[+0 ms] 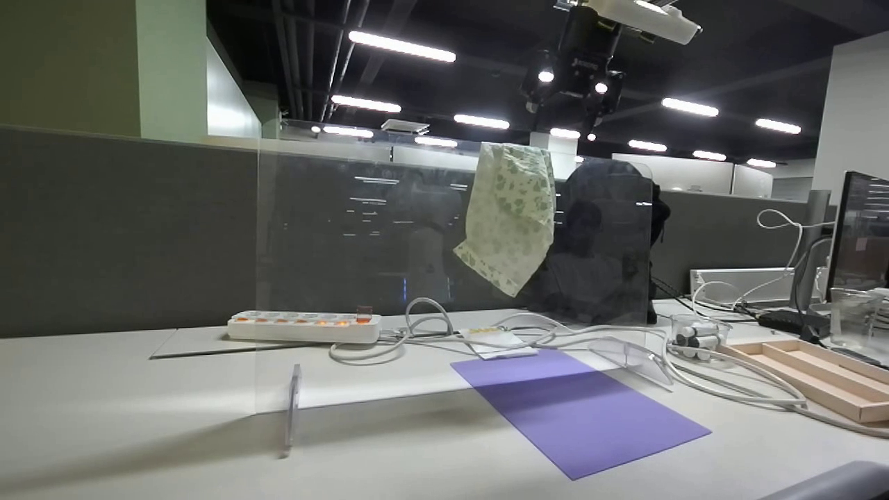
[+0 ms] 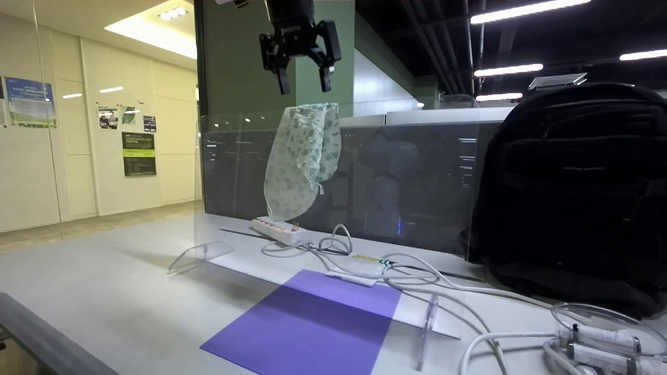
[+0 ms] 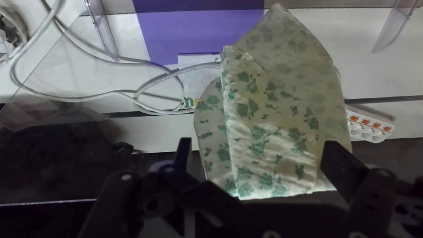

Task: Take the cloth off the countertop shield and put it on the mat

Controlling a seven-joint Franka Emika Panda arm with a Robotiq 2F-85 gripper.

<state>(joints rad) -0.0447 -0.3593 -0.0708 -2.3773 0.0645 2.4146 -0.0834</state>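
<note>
The pale cream-green cloth (image 1: 512, 215) hangs folded over the top edge of the transparent countertop shield (image 1: 368, 243). In an exterior view the cloth (image 2: 297, 161) also hangs from the top of the shield (image 2: 406, 182). The purple mat (image 1: 590, 420) lies flat on the desk, partly under the shield; it also shows in an exterior view (image 2: 312, 325) and the wrist view (image 3: 198, 33). My gripper (image 2: 305, 89) is open and empty, pointing down above the cloth, apart from it. In the wrist view the cloth (image 3: 271, 109) appears between the spread fingers of the gripper (image 3: 257, 143).
A white power strip (image 1: 305, 328) and loose cables (image 2: 443, 281) lie behind and beside the shield. A black backpack (image 2: 573, 192) stands against the grey partition (image 1: 125, 236). A clear container (image 1: 698, 337), a wooden tray (image 1: 819, 378) and a monitor (image 1: 861, 236) are at one side.
</note>
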